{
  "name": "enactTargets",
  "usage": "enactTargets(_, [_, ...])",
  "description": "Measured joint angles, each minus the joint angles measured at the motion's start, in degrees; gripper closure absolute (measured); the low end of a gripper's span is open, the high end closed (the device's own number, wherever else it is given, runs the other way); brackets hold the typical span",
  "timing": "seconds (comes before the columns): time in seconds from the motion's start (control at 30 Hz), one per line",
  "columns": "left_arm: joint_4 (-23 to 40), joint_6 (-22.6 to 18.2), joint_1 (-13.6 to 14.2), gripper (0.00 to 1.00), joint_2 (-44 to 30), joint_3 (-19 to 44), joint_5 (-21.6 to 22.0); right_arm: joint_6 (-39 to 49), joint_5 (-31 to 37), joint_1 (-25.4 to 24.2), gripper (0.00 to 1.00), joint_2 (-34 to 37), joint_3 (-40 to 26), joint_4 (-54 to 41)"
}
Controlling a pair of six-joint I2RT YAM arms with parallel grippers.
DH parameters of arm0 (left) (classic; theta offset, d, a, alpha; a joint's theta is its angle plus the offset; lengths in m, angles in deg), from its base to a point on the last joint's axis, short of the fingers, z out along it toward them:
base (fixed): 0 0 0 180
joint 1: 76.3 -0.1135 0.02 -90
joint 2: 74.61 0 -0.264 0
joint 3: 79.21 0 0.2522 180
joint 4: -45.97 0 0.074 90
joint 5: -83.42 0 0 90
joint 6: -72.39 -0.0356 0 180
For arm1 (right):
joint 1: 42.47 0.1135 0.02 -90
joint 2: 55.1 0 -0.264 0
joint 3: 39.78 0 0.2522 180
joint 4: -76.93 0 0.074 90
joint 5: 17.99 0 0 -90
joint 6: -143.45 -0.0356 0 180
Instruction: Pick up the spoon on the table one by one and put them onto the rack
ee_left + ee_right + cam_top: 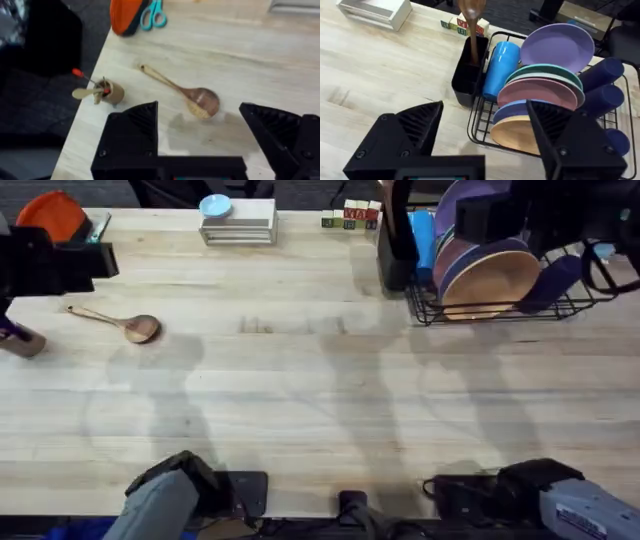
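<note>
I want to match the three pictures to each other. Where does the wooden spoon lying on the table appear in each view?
Overhead: the wooden spoon lies flat near the table's far-left edge, bowl toward the middle.
Left wrist: the same spoon lies just beyond the open left gripper.
Right wrist: this spoon is absent; another stands in the rack's holder.
Shared landmark: the orange object at the table corner.

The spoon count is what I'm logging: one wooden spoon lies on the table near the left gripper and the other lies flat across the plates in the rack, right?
Not quite. The second spoon stands upright in the black utensil holder beside the plates, as the right wrist view shows. The first spoon does lie on the table near the left gripper.
</note>
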Motion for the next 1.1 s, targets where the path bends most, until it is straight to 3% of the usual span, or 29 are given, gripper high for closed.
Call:
enactTargets(0.13, [-0.41,-0.52,-2.03,0.006,-4.59,0.00,0.45,0.00,0.00,0.00,0.006,0.03,0.00,-0.03])
enactTargets(0.3, [-0.07,-0.82,-2.27,0.007,-8.63,0.00,4.04,0.00,0.00,0.00,0.006,0.50,0.00,-0.44])
enactTargets(0.47, [-4.90,-3.27,-2.31,0.007,-12.43,0.00,5.49,0.00,0.17,0.00,0.006,0.87,0.00,-1.28])
enactTargets(0.5, [-6.21,-10.12,-2.31,0.007,-14.67,0.00,5.00,0.00,0.22,0.00,0.006,0.87,0.00,-1.40])
enactTargets(0.83, [-6.19,-42.31,-3.03,0.009,-20.22,0.00,0.08,0.00,0.23,0.00,0.006,0.87,0.00,-1.67])
enactTargets(0.97, [-6.42,-50.51,-5.56,0.009,-22.08,0.00,-1.74,0.00,0.24,0.00,0.006,0.87,0.00,-1.68])
enactTargets(1.1, [-6.45,-53.86,-9.99,0.009,-23.98,0.00,-6.72,0.02,0.24,0.00,0.005,0.87,0.00,-1.68])
